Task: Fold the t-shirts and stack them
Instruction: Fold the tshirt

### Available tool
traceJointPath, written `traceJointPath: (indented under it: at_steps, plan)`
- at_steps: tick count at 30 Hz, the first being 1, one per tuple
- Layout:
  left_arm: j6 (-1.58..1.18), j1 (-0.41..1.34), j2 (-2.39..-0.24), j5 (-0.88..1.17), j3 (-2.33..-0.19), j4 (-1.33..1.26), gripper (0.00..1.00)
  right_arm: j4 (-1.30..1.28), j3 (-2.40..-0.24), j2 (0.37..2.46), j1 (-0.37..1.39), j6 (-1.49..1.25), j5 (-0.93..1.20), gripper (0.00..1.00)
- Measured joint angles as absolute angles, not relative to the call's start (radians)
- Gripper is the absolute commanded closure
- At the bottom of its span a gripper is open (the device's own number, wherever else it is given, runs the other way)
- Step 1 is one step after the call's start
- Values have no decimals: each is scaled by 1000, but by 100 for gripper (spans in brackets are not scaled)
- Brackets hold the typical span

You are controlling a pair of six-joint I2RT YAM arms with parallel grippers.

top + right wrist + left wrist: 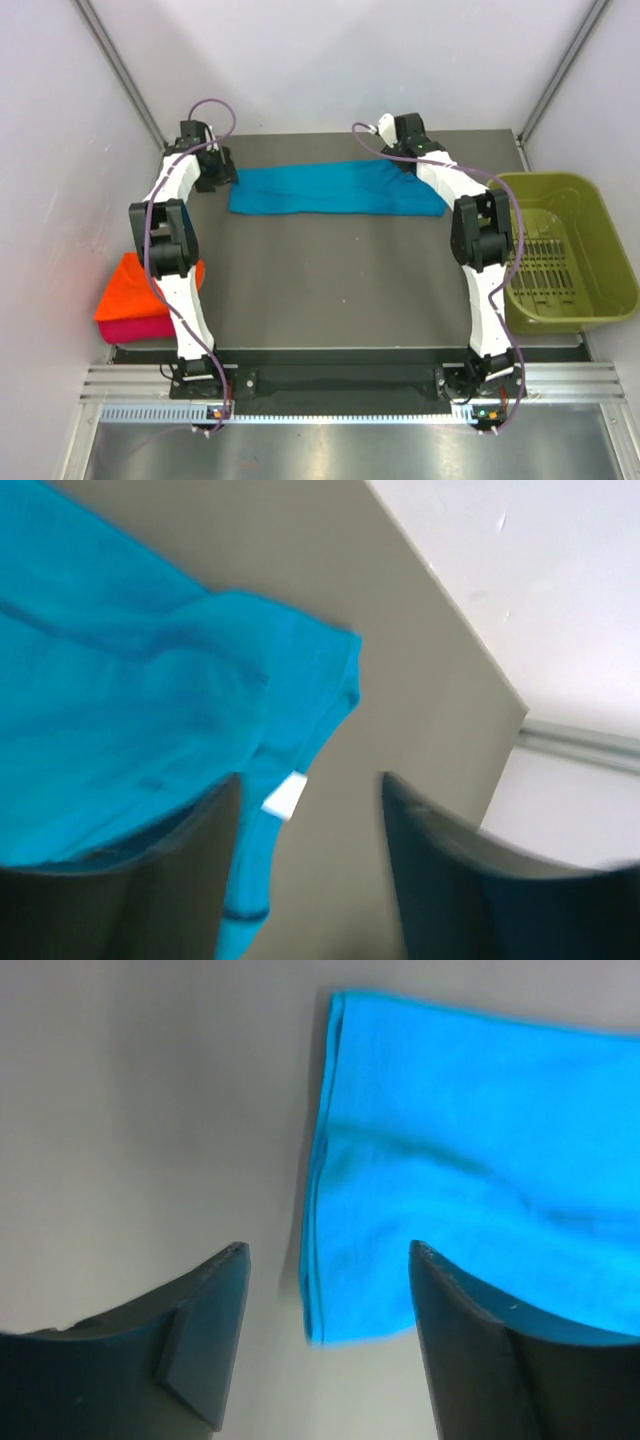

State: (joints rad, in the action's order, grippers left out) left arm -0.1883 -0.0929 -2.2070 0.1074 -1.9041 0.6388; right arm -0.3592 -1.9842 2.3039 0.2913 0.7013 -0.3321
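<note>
Top external view: a teal-blue soft cloth t-shirt (330,190), folded into a long narrow band, lies across the far part of the dark grey table (330,290). One arm is at each of its ends. An orange folded t-shirt (140,288) sits on a magenta-pink one (132,328) at the table's left edge, well apart from the band. An olive-green plastic basket (548,181) stands to the right.

In the left wrist view the left gripper (328,1250) has its fingers spread and grips nothing; the band's layered corner lies just beyond them. The right gripper (310,780) is also spread and empty, above the neck end, where a small white label (285,796) shows.

The shirt looks light, limp and prone to unfolding, so the layers will likely slide if only the top one is caught. A sound hold would probably pinch all layers at the two end corners, lifting both ends together.
</note>
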Motion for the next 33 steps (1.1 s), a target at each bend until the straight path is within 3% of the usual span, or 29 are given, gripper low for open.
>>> traceJointPath:
  at_steps: [2, 5, 12, 23, 26, 33]
  plan:
    - [-188, -96, -2160, 115, -1861, 652, 23, -374, -1942, 2268, 290, 669, -332, 29]
    - [-192, -98, -2089, 132, -1794, 659, 22, -440, -1908, 2194, 286, 573, -280, 5]
    - [-207, -100, -2068, 164, -1723, 668, 24, -542, -1811, 2040, 257, 344, -75, 4]
    - [-206, -100, -2170, 163, -1753, 666, 27, -606, -1780, 2133, 164, 158, 99, 9]
    - [-203, -100, -2200, 160, -1773, 664, 35, -619, -1780, 2156, 136, 134, 107, 12]
    - [-192, -93, -2228, 164, -1787, 659, 86, -636, -1761, 2165, 120, 111, 97, 14]
